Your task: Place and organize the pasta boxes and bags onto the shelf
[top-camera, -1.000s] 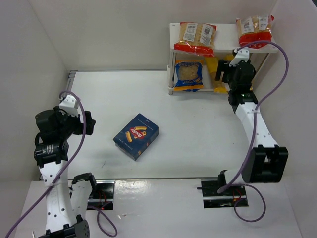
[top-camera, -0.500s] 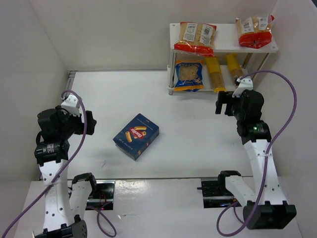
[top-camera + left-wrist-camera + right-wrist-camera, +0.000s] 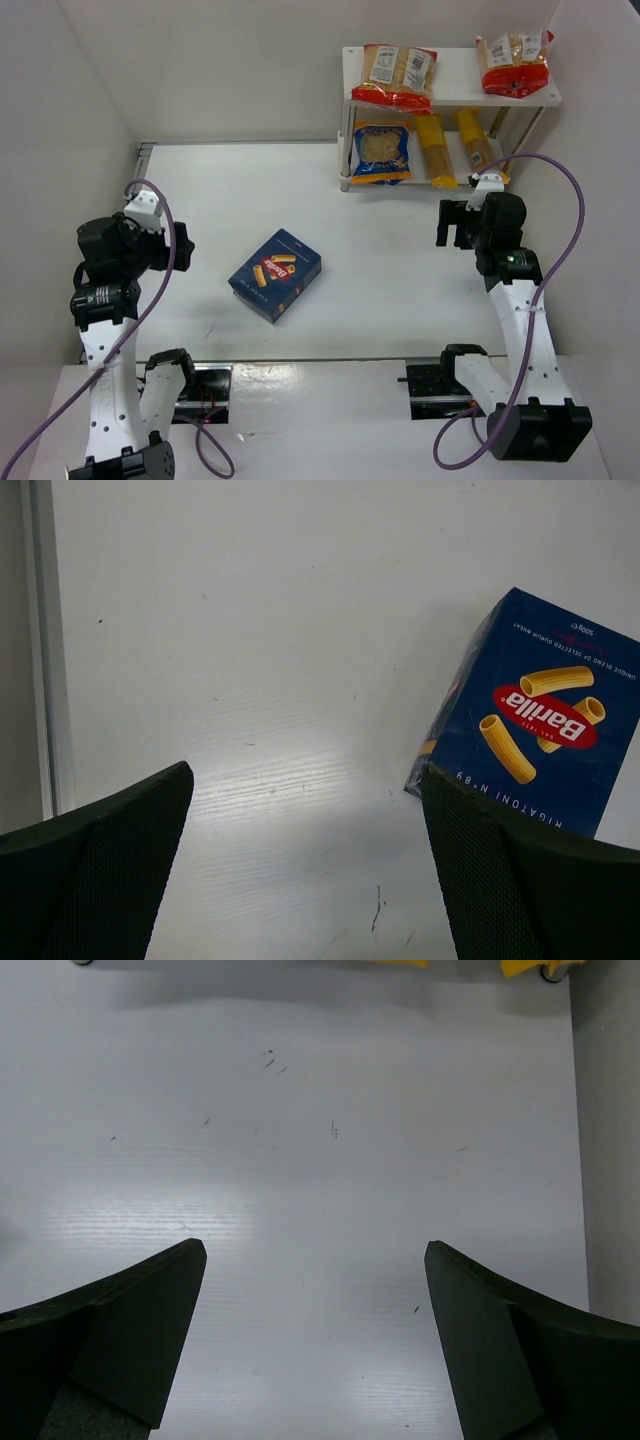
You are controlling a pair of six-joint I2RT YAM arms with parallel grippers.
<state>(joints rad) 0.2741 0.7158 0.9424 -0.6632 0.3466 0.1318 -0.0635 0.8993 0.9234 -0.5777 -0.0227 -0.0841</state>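
The dark-blue pasta box [image 3: 275, 273] lies flat mid-table; in the left wrist view the box [image 3: 535, 725] sits just beyond my right finger. My left gripper [image 3: 181, 246] [image 3: 305, 775] is open and empty, left of the box. The white shelf [image 3: 450, 82] stands at the back right. Two red-edged bags [image 3: 398, 75] [image 3: 515, 60] lie on its top board. A blue-edged bag [image 3: 380, 152] and two yellow spaghetti bags [image 3: 433, 148] [image 3: 472, 140] lie on the lower board. My right gripper [image 3: 452, 222] [image 3: 315, 1250] is open and empty over bare table, in front of the shelf.
White walls close in the table on the left, back and right. A metal strip [image 3: 40, 640] runs along the table's left edge. Purple cables [image 3: 565, 215] loop off both arms. The shelf's front leg [image 3: 345, 160] stands on the table.
My right gripper has pulled back from the shelf's lower board toward the near side and opened wider, uncovering a second yellow spaghetti bag lying there. The left arm has barely moved.
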